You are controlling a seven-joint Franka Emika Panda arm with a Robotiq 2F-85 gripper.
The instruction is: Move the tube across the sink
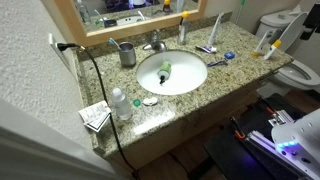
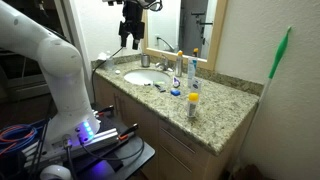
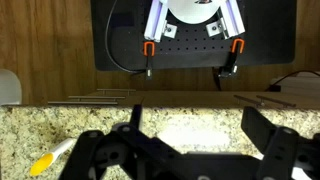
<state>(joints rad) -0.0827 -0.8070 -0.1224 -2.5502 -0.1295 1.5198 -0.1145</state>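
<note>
Granite, speckled tan, is forming the bathroom countertop (image 1: 225, 75). Going from its left end in an exterior view, a black cable (image 1: 92, 85) is trailing over the edge. A white plastic bottle (image 1: 120, 103) is standing near the front corner, and a round metal cup (image 1: 127, 54) is sitting by the mirror. Next, the white oval sink (image 1: 185, 80) is holding the small green tube (image 1: 165, 70), which is lying inside the basin (towards the faucet side). The black two-fingered gripper (image 2: 130, 42) is hanging in the air near the sink, well clear of the counter. In the wrist view its fingers (image 3: 135, 125) are standing spread wide, gripping nothing.
</note>
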